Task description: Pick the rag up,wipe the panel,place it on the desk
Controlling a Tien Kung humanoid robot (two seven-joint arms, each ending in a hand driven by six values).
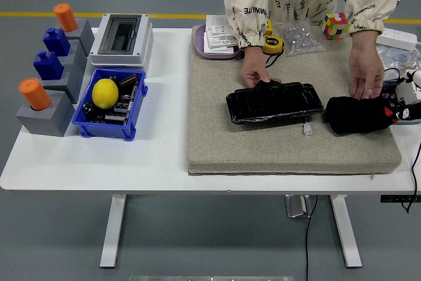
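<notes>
Fingers of the person's hand (pixel 256 72) rest on the far edge of the black panel (pixel 274 102), pressing it to the beige mat (pixel 289 146). Their other hand (pixel 366 74) hangs over the black rag (pixel 356 115), fingers straight and together, tips at its far edge; whether they touch it is unclear. Both sleeves reach in from the table's far side. The rag lies bunched near the mat's right edge, just beside the panel. At the picture's right edge, cables and part of the robot's right hand (pixel 406 97) show; its fingers cannot be made out. Open mat lies in front of the panel.
</notes>
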